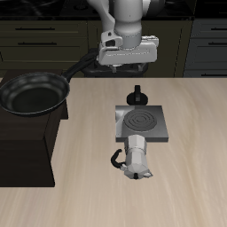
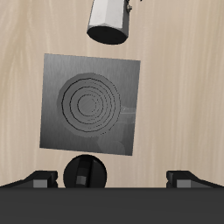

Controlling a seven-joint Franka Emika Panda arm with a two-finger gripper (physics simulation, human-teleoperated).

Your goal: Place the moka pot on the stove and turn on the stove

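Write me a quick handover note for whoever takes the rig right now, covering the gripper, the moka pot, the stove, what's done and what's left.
Gripper: empty, fingers spread open, raised above the table behind the stove.
Moka pot: lying on its side on the table, just in front of the stove's front edge, not on it.
Stove: flat on the table, burner bare; its knob is at the back edge, almost under the gripper. It is off.
Done: nothing yet.
Left: grasp the pot, set it upright on the burner, then turn the knob.
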